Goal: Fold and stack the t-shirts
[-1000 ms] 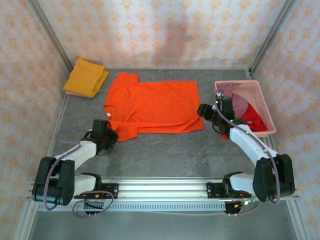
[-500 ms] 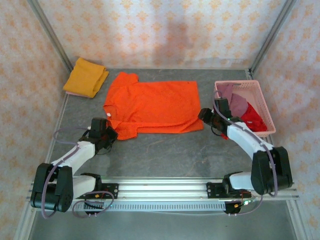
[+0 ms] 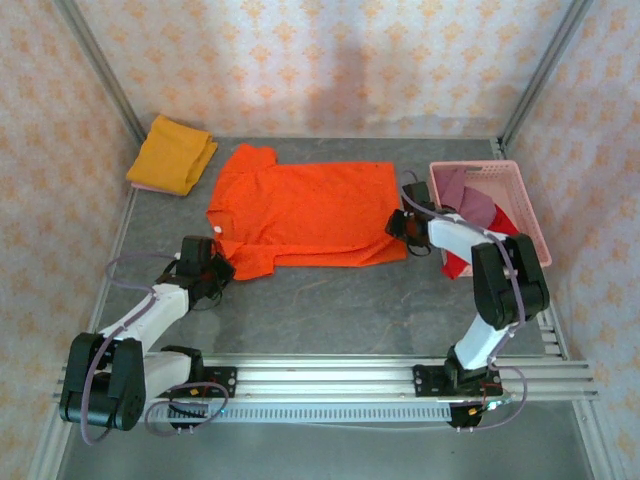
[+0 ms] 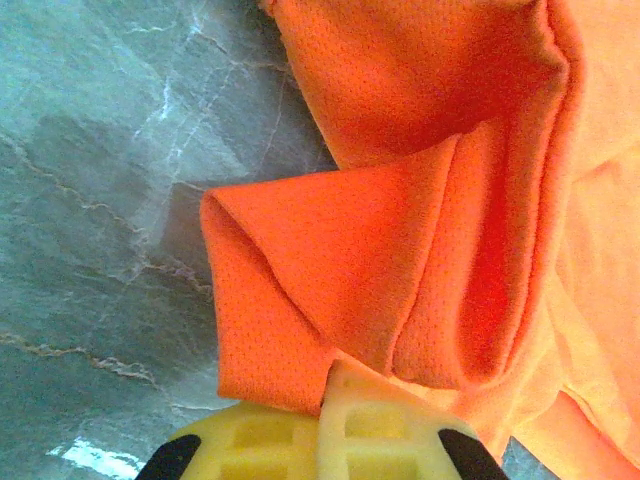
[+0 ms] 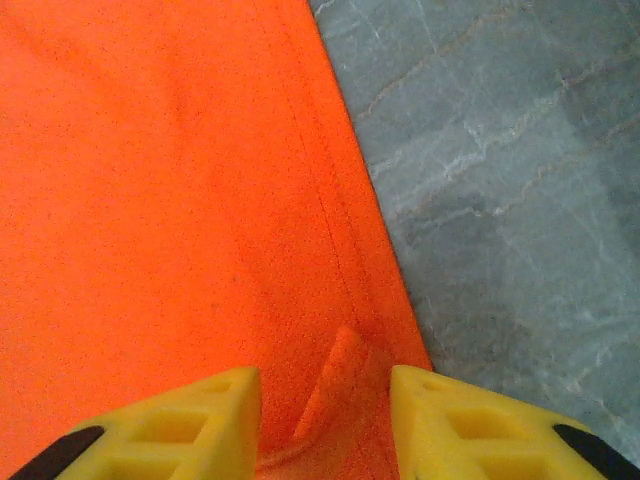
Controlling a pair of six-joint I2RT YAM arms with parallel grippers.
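Orange shirt [image 3: 310, 210] lies flat mid-table, its long axis running left to right, collar to the left and hem to the right. The left gripper [image 3: 214, 268] sits low at the near sleeve, pressed together on a raised fold of that cloth. The right gripper [image 3: 400, 226] is down at the near hem corner, fingers spread either side of a small ridge of fabric and not yet pinching it. Each arm reaches forward and low, one at each end of the near edge, so the likely next move pulls that edge toward the arms to straighten it.
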